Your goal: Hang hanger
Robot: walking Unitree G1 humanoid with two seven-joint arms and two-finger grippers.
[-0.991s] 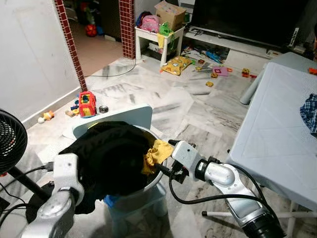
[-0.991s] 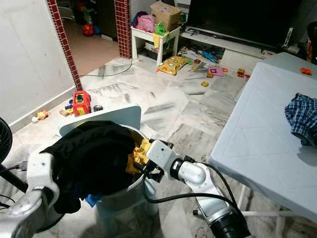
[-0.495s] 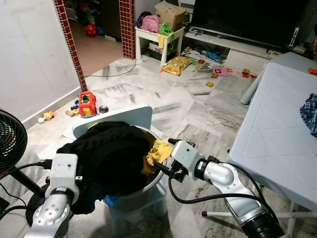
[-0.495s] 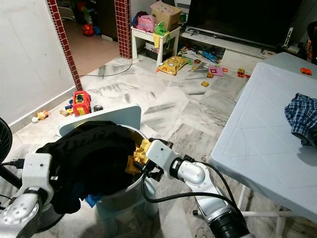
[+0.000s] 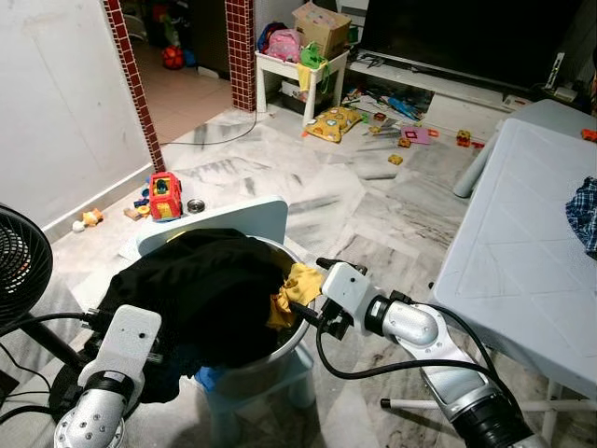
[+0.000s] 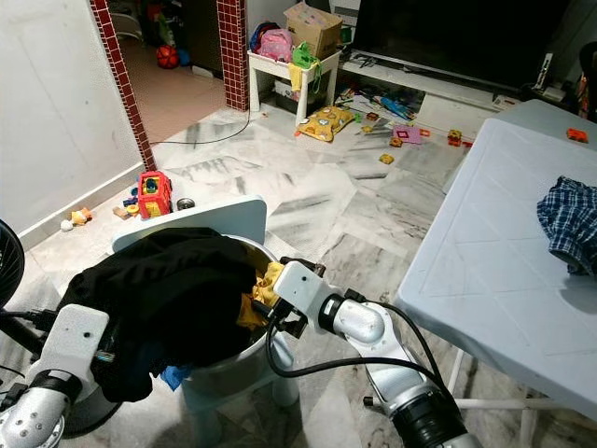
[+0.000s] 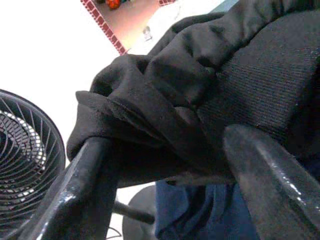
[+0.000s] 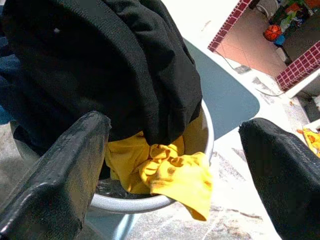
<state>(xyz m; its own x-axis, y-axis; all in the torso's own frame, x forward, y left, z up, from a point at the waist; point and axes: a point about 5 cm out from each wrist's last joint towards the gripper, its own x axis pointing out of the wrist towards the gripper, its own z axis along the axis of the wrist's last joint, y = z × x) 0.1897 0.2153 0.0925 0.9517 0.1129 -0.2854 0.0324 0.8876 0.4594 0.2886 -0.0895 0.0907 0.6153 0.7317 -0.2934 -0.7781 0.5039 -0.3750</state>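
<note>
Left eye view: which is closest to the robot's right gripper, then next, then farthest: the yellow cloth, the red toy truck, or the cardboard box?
1. Yellow cloth, in the basin right beside the right gripper.
2. Red toy truck, on the floor by the wall, to the left.
3. Cardboard box, far back on the small white table.

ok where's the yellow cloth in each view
Left eye view: yellow cloth at the basin's right edge, beside the right hand.
Right eye view: centre-left, same spot.
Right wrist view: draped over the basin rim.
Left wrist view: not in it.
Shared landmark: the black garment.
</note>
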